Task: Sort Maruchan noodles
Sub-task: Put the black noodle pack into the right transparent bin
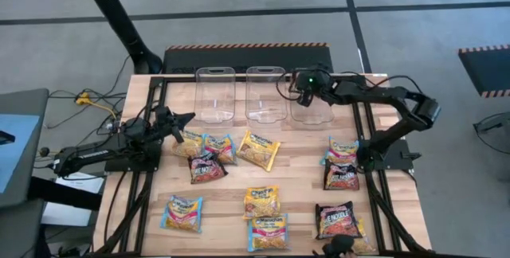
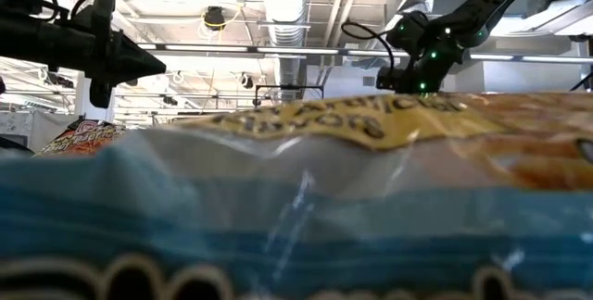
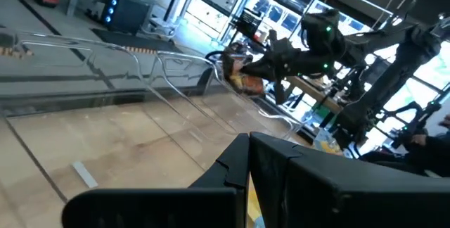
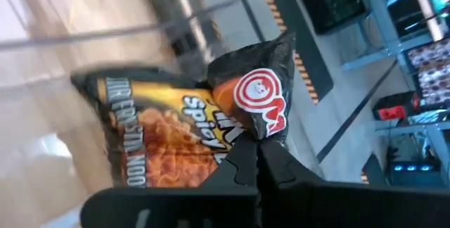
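Right gripper (image 4: 256, 159) pinched on a dark packet (image 4: 176, 129), hanging over the right bin (image 1: 312, 108). Beyond, more packets (image 1: 259, 149) scattered on the table (image 1: 299, 178). Left gripper (image 1: 185, 120) beside a yellow packet (image 1: 190, 142); fingers shut.

Three clear bins (image 1: 265, 92) stand in a row at the counter's (image 1: 299, 180) far edge. The right claw (image 1: 304, 92) hangs over the rightmost bin. The left claw (image 1: 185, 120) hovers near the scattered noodle packets (image 1: 256, 150).
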You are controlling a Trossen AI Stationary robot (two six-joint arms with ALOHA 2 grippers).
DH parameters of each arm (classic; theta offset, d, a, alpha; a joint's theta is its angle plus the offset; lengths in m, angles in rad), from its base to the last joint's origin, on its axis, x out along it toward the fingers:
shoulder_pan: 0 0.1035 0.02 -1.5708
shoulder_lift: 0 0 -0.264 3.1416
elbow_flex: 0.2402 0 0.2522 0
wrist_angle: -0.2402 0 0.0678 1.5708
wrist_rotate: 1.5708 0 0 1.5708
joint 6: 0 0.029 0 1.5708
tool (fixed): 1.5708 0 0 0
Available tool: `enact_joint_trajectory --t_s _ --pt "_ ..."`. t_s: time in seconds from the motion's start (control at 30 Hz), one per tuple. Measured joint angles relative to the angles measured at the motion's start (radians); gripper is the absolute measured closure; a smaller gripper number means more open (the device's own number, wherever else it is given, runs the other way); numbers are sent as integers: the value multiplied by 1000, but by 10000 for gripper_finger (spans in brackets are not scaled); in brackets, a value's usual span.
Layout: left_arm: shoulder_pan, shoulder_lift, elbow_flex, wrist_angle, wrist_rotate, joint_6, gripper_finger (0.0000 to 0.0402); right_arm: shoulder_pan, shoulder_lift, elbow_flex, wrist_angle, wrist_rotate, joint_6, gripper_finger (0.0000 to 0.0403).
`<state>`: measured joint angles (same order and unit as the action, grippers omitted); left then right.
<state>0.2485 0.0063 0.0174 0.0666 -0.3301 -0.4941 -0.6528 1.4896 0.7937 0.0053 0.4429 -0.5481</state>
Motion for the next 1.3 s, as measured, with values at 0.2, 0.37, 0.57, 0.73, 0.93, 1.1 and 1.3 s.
enact_joint_trajectory --t_s 0.2,0.37,0.57,0.73,0.93,1.1,1.3 --pt "0 0 0 0 -24 0 401 -24 5 0 -2 4 -11 399" --pt "0 0 0 0 -45 0 402 -54 2 0 -2 -20 -63 399" --pt "0 0 0 -1 -78 11 401 -63 3 0 -3 -75 -62 384" --pt "0 0 0 2 -116 -4 402 -63 3 0 -11 -80 -62 367" --pt "0 0 0 17 -138 -54 401 -70 3 0 -69 -81 -62 363" --pt "0 0 0 47 -139 -57 401 -71 4 0 -78 -81 -53 362" --pt "0 0 0 64 -142 -43 401 -82 57 0 -76 -79 -27 361"
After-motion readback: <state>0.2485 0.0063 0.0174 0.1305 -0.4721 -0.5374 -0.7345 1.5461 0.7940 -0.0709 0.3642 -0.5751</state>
